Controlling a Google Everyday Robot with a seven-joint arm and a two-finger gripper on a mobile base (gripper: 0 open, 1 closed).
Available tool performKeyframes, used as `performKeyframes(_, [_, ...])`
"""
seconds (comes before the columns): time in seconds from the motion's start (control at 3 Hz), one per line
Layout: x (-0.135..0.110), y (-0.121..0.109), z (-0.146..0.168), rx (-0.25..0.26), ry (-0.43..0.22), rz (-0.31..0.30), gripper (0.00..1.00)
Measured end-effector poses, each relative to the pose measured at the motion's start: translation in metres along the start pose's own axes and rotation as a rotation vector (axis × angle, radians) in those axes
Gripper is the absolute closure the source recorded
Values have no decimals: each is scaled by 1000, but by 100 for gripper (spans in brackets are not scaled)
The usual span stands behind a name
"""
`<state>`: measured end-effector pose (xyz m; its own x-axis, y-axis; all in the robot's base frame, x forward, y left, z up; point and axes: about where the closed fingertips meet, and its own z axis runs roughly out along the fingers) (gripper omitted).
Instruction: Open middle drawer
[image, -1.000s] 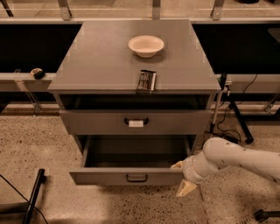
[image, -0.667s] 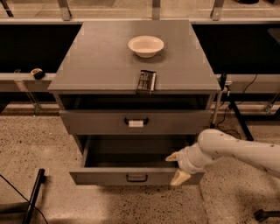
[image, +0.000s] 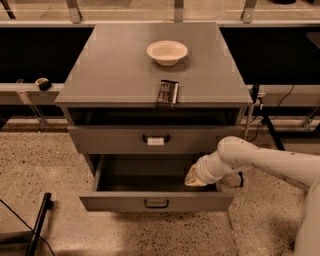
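From my feed, the middle drawer (image: 117, 202) stands pulled well out of the cabinet, its grey front low in the view and its small black loop handle (image: 156, 203) at the centre of that front. The claw (image: 195, 178) sits over the drawer's right front corner, just inside the right wall and behind the front panel, well to the right of the handle and apart from it. The claw is mostly closed and still closing. The pale arm (image: 260, 161) reaches in from the right, crossing the drawer's right edge.

Directly above, the top drawer (image: 100, 140) is closed, with a white label (image: 155, 142) at its handle. On the worktop (image: 115, 65) a cream bowl (image: 167, 52) stands towards the back, and a dark packet (image: 168, 93) lies at the front edge. A black bar (image: 38, 225) rests on the speckled floor at lower left, clear of the drawer.
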<state>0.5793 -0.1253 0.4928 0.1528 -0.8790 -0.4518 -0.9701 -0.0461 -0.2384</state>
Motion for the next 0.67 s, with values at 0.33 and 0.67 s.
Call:
performKeyframes(0.33, [19,-10,24,8,19,51,89])
performKeyframes(0.67, [34,-7,48,-15,59,73,96])
